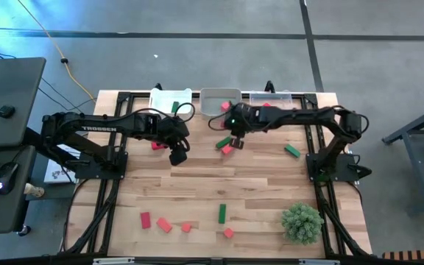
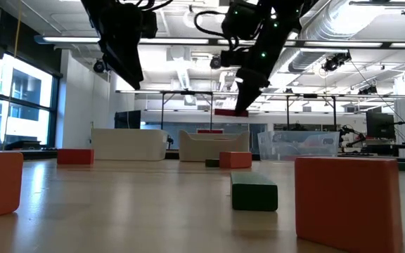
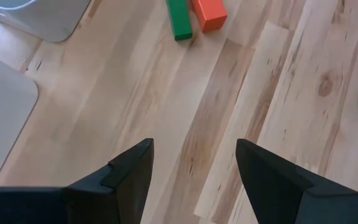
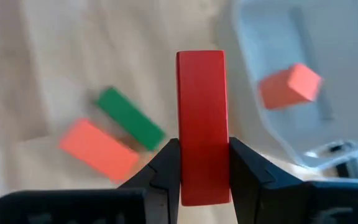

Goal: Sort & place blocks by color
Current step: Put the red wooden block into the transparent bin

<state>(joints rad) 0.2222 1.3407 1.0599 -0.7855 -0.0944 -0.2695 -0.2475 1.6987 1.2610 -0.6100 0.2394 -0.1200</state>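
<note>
Above the wooden surface (image 1: 197,184), the left tool (image 3: 194,171) hangs released and empty; the right tool (image 4: 204,171) grasps a red rectangular block (image 4: 202,124) aloft near the trays. The grey middle tray (image 4: 303,56) holds one salmon cube (image 4: 289,85). Most blocks remain scattered, so sorting looks early.

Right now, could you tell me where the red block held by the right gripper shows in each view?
High: red block under the right gripper, near the trays.
Low: raised, upper centre.
Left wrist: not in it.
Right wrist: centre, between the fingers.
Shared landmark: green block beside it.
</note>
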